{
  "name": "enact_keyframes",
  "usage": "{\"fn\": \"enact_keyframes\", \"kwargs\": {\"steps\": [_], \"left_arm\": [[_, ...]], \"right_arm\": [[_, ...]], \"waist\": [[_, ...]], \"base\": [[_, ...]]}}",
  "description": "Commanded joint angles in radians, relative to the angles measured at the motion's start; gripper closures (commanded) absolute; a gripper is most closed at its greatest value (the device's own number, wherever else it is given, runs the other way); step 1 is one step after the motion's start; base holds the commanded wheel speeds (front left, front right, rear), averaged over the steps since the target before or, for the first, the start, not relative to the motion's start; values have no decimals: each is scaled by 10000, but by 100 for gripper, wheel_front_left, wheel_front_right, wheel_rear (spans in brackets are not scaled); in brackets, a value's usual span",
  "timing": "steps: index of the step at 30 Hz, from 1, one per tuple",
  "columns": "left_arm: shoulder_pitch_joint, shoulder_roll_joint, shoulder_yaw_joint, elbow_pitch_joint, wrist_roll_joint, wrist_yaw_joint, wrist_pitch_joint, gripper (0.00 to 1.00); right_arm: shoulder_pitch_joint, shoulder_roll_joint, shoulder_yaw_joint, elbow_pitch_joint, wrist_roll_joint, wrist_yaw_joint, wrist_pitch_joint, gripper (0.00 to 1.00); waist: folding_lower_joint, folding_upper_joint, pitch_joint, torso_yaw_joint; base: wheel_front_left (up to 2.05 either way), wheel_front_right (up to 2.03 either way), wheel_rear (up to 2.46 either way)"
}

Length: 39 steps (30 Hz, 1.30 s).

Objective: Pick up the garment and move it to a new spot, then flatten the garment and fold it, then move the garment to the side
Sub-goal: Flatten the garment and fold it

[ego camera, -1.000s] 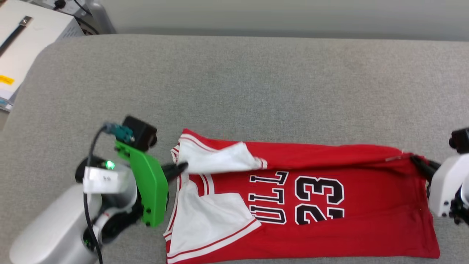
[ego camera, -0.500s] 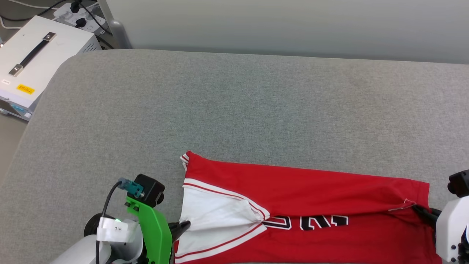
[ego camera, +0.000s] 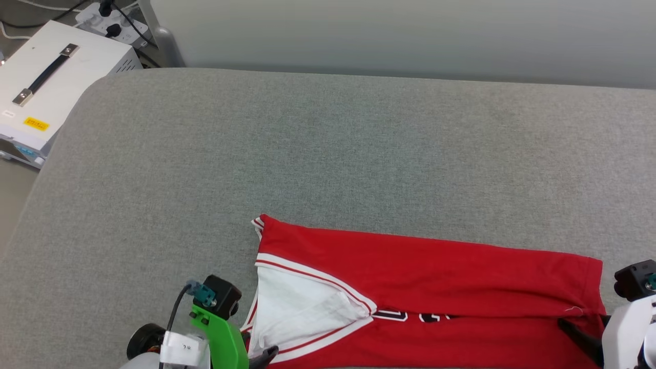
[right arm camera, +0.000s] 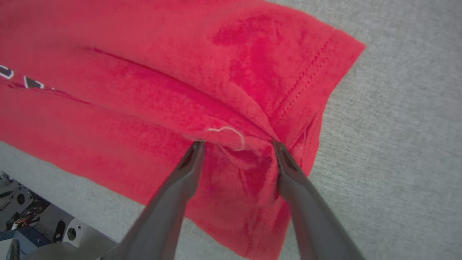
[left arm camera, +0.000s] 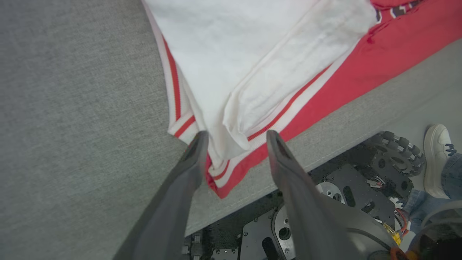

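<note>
- Since a second ago, the far half of the red jersey-style T-shirt [ego camera: 435,277] has been drawn over the near half. The big black number is now covered and only slivers of lettering peek out at the fold line. The head camera has also tilted, so part of that shift is only apparent.
- Garment lies along the near edge of the grey fabric-covered table [ego camera: 328,154], long axis left to right, with the white sleeve at my left end.
- Left gripper [left arm camera: 237,135]: fingers spread, straddling the striped sleeve corner and no longer pinching it.
- Right gripper [right arm camera: 238,144]: fingers spread either side of the bunched hem corner; the cloth between them looks slack.
- Step, as I judge it: first lengthwise fold laid and let go.
- Next move calls for backing both sets of fingers out without dragging the corners, then regripping for a crosswise fold.
- Count: one garment, two grippers, two fingers each.
- Beyond the table: one white box with a black handle [ego camera: 51,77] and a person's white shoe [left arm camera: 436,159].
</note>
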Motion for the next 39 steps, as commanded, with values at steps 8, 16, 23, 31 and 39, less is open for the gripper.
{"fn": "enact_keyframes", "kwargs": {"steps": [8, 16, 23, 31, 39], "left_arm": [[619, -163, 523, 218, 340, -101, -2036, 0], [743, -427, 1909, -323, 804, 619, -4918, 0], [1027, -869, 2581, -16, 1812, 1195, -7060, 0], [1408, -1531, 3661, 83, 3596, 1067, -7281, 0], [1619, -2162, 4428, 265, 4465, 249, -7284, 0]], "right_arm": [[1030, 284, -1034, -508, 479, -4, 57, 0], [1475, 1302, -3019, -1033, -57, -4, 1052, 0], [1502, 2764, -4683, -1119, -1068, -4, 1892, 0], [1086, 4086, -6210, -637, -1759, -4, 2405, 0], [435, 4391, -6766, 506, -2227, -4, 2508, 0]], "waist": [[1, 0, -940, 54], [1, 0, -1090, 112], [1, 0, -882, 145], [1, 0, -448, 289], [1, 0, -62, 390]], "base": [[0, 0, 0], [0, 0, 0], [0, 0, 0], [0, 0, 0], [0, 0, 0]]}}
